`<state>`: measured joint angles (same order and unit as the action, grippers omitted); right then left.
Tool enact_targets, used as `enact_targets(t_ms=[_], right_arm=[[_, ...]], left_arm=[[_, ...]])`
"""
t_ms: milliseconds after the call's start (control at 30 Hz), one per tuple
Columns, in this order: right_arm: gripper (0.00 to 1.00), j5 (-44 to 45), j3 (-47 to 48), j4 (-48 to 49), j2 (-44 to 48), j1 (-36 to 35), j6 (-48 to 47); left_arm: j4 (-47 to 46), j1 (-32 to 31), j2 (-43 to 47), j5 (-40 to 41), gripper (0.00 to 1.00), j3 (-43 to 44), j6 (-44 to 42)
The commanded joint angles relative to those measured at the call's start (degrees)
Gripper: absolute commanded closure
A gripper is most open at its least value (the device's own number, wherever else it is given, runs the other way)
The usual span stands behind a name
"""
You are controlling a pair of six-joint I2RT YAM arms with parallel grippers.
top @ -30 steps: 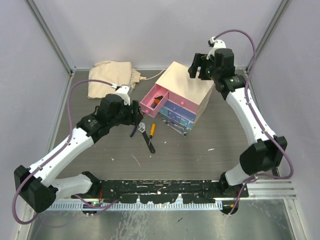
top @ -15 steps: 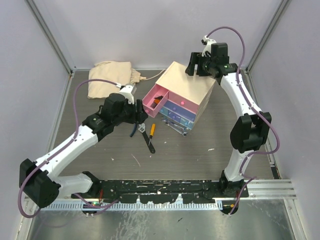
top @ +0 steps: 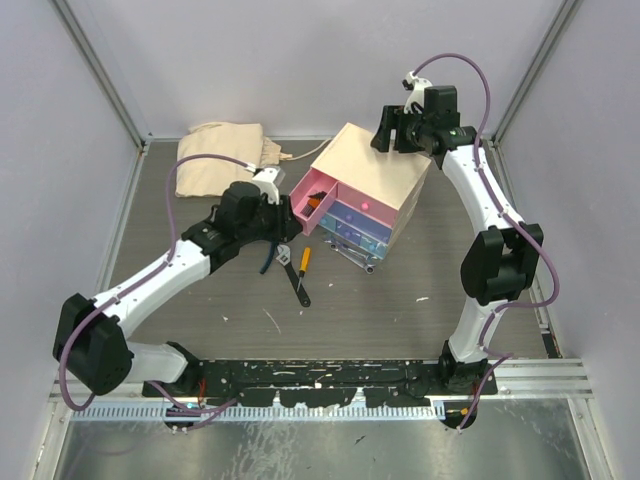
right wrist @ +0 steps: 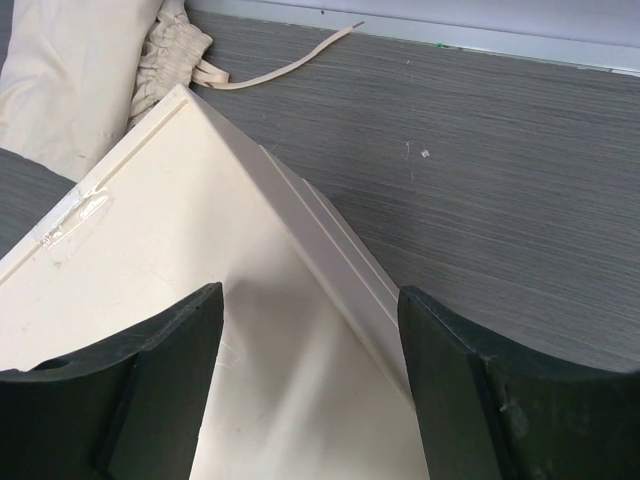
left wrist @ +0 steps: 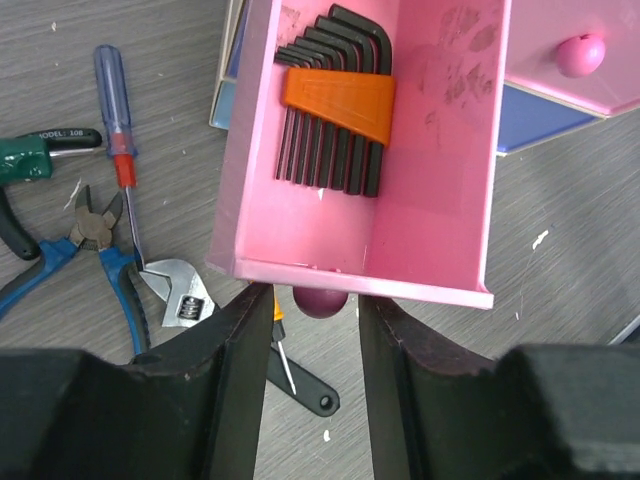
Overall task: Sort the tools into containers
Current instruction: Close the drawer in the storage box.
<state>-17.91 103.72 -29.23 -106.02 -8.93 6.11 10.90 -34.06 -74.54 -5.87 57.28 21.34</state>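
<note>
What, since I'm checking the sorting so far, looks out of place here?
The pink drawer stands pulled out, holding a hex key set. Beside it, pliers, a screwdriver and an adjustable wrench lie overlapping on the table. The chest sits askew.

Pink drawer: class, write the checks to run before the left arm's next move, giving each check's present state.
1. Pink drawer pulled open: ok.
2. Left gripper straddles the knob: ok.
3. Fingers closed on knob: not ok, gaps show.
4. Free room beside hex keys: ok.
5. Right gripper open above chest: ok.
6. Right gripper touching chest: cannot tell.
</note>
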Motion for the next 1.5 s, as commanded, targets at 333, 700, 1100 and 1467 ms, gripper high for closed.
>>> enact_targets(t_ms=[333,700,1100,1467], right_arm=[[0.26,-3.6,0.1,-0.7,0.4,-0.5,0.2],[0.26,-4.6,-3.9,1.2,1.8,-0.5,2.6],[0.27,-6.1,-8.3,3.7,3.9,-0.6,5.0],[0.28,-6.3,-9.0,3.2,5.1,-0.7,3.9]], left_arm=[[-8.9,0.7,-2.8,-5.8,0.77,2.4,0.8],[-8.0,0.7,-5.8,-7.1,0.79,8.5,1.6],[-9.7,0.7,-10.8,-6.5,0.8,14.1,2.0],[-9.6,0.7,-12.5,-5.8,0.8,17.9,-0.8]])
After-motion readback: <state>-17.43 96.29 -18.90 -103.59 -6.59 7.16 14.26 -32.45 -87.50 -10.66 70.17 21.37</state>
